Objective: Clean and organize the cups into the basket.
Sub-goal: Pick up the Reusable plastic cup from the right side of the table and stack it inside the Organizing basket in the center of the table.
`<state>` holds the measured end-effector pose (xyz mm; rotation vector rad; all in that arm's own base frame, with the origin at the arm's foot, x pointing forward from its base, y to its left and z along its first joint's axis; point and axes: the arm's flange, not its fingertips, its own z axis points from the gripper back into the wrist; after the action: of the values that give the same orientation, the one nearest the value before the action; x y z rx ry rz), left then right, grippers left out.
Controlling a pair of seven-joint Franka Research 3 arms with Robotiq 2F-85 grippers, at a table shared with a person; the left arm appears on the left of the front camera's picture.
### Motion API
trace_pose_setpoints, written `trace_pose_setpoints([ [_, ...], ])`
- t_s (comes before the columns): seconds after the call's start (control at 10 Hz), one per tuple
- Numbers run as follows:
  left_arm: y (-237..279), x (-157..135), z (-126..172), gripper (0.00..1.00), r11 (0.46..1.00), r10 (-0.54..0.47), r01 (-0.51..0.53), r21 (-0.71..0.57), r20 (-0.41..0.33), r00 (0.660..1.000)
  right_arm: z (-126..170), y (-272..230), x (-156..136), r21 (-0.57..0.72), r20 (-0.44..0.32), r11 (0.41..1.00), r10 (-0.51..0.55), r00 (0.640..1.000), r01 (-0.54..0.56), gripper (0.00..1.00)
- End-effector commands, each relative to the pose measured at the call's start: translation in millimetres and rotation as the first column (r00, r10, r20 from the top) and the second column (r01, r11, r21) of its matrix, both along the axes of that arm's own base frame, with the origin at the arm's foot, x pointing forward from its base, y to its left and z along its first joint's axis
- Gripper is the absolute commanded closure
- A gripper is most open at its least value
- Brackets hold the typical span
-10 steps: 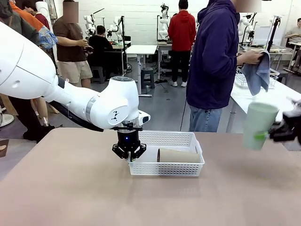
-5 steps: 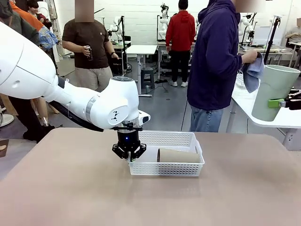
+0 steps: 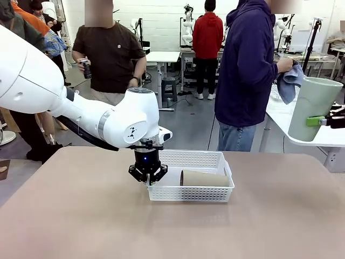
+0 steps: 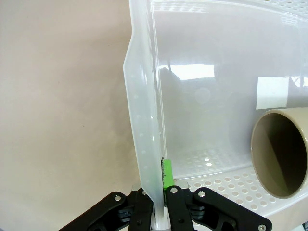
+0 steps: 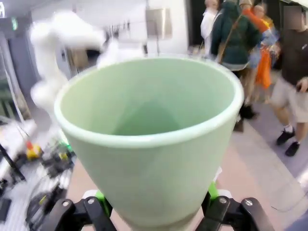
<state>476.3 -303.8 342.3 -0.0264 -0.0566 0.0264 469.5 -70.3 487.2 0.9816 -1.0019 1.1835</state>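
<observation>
Currently left gripper (image 3: 147,179) clamps one basket (image 3: 188,193) holding one tan cup (image 3: 205,178); right gripper (image 3: 315,121) grasps one green cup (image 3: 314,101).

basket (image 4: 144,120): white plastic, semi-translucent, smooth glossy walls, perforated lattice
tan cup (image 3: 205,178): matt, cardboard-like, smooth
green cup (image 5: 149,144): matt, smooth, slight sheen at the rim
table (image 3: 81,216): smooth matt brown top
cloth (image 3: 288,86): soft blue fabric, creased
</observation>
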Motion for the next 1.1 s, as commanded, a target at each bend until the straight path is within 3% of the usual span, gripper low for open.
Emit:
trace_pose_setpoints([
  [0.0, 0, -2, 0, 1.00, 1.000, -0.004, 0.004, 0.003, 0.000, 1.000, 47, 59, -5, -0.333, 0.092, 0.943, 0.050, 0.995, -0.016, 0.18],
  [0.2, 0, -2, 0, 1.00, 1.000, -0.004, 0.004, 0.003, 0.000, 1.000, 85, 136, 22, -0.540, -0.007, 0.837, 0.092, 0.996, -0.081, 0.18],
  [0.4, 0, -2, 0, 1.00, 1.000, -0.004, 0.004, 0.003, 0.000, 1.000, 87, 199, 54, -0.699, -0.102, 0.705, 0.071, 0.992, -0.122, 0.18],
  [0.6, 0, -2, 0, 1.00, 1.000, -0.004, 0.004, 0.003, 0.000, 1.000, 61, 252, 97, -0.821, -0.166, 0.552, 0.012, 0.986, -0.145, 0.18],
  [0.7, 0, -2, 0, 1.00, 1.000, -0.004, 0.004, 0.003, 0.000, 1.000, 46, 269, 118, -0.847, -0.191, 0.507, -0.010, 0.982, -0.160, 0.18],
  [1.0, 0, -2, 0, 1.00, 1.000, -0.004, 0.004, 0.003, 0.000, 1.000, -1, 316, 151, -0.860, -0.235, 0.448, 0.076, 0.969, -0.244, 0.18],
])
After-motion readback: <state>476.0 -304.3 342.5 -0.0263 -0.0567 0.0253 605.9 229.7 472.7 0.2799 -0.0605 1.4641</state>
